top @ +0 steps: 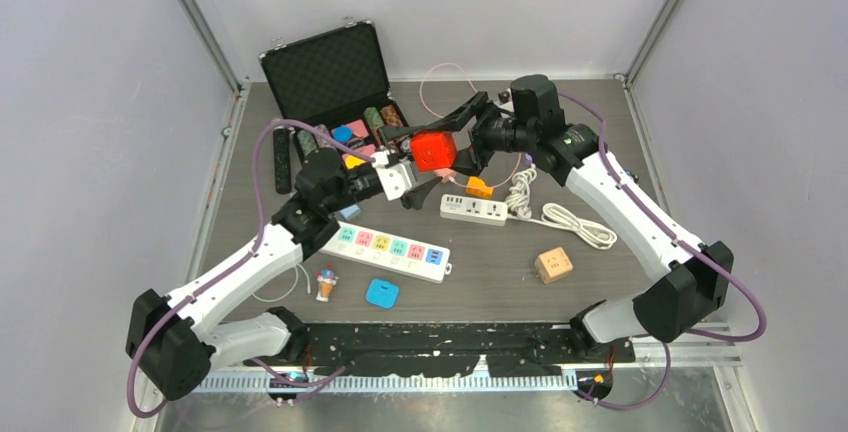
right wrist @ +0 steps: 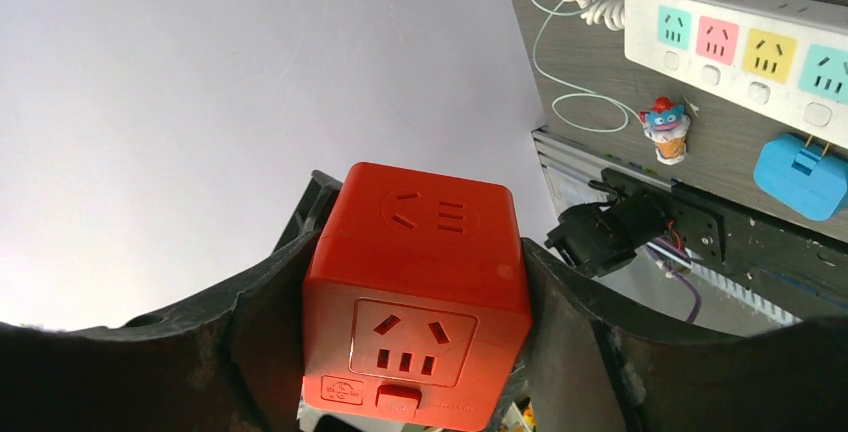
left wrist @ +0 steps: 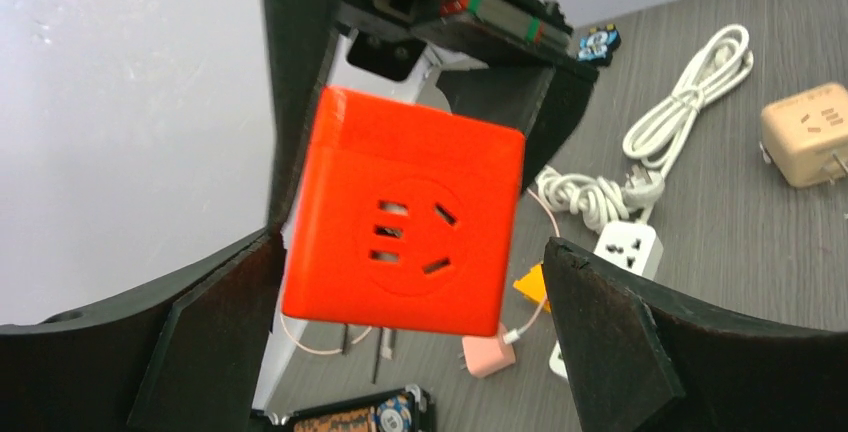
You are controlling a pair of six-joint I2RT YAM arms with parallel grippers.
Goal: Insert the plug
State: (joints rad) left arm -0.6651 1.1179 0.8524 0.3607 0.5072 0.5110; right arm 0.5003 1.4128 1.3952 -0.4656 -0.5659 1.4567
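A red socket cube [top: 433, 150] hangs in the air above the middle of the table. My right gripper [top: 445, 147] is shut on it, its fingers pressed to two opposite sides of the red cube [right wrist: 420, 292]. In the right wrist view the right gripper [right wrist: 420, 242] shows the cube's socket faces and a small button. My left gripper [left wrist: 410, 252] stands open around the red cube [left wrist: 405, 217]; its right finger [left wrist: 610, 342] is clearly apart from it. Prongs show on the cube. In the top view the left gripper [top: 420, 167] comes in from the left.
Below lie a white strip with coloured sockets [top: 390, 247], a small white power strip [top: 473, 209] with a coiled cord [top: 565, 220], a tan plug cube [top: 553, 265], a blue plug [top: 382, 293], a toy figure [top: 326, 282] and a pink charger [left wrist: 488, 357]. An open black case [top: 330, 77] stands at the back left.
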